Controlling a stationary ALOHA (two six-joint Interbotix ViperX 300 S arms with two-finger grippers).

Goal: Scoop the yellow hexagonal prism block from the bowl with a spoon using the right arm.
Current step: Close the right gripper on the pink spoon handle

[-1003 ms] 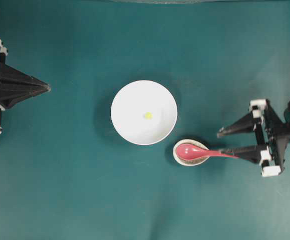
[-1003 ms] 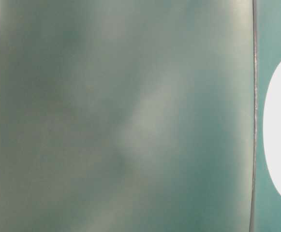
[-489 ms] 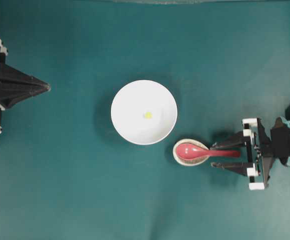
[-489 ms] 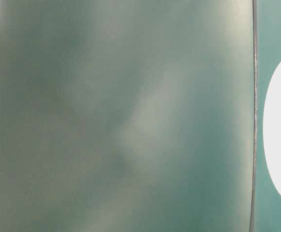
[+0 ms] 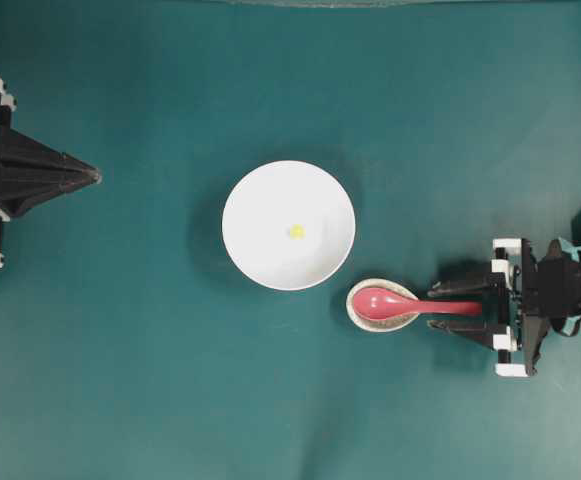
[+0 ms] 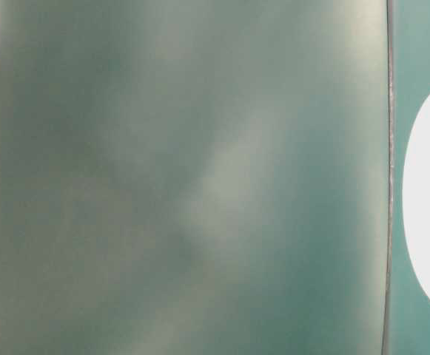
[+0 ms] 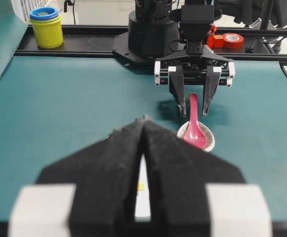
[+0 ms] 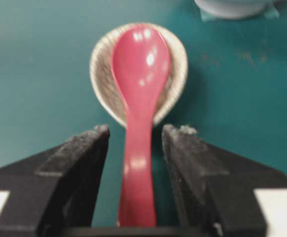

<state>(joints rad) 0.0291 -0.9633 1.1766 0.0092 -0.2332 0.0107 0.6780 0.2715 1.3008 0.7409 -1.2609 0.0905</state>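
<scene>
- The black left gripper [image 5: 88, 176], its pointed fingers pressed together with nothing between them, sits at the far left edge of the teal table [image 5: 150, 380], well apart from the round glossy white bowl [image 5: 260, 250].
- The white bowl stands at mid-table in the overhead view; the tiny pale-yellow hexagonal prism block [image 5: 296, 231] lies inside it, near the middle of its floor.
- Just beside the bowl, on its lower-right side, rests a small speckled cream spoon rest [image 5: 356, 311], apart from the bowl's rim.
- The glossy pink-red soup spoon [image 5: 385, 303] lies with its oval head in the spoon rest, its straight handle pointing away from the bowl toward the right edge.
- The black right gripper [image 5: 438, 311], to the right of the bowl, has its fingers spread wide on either side of the spoon's handle; the wrist view shows a gap on each side, so it has hold of nothing.
- The table-level view is a green blur, with only a white sliver at its right edge.
</scene>
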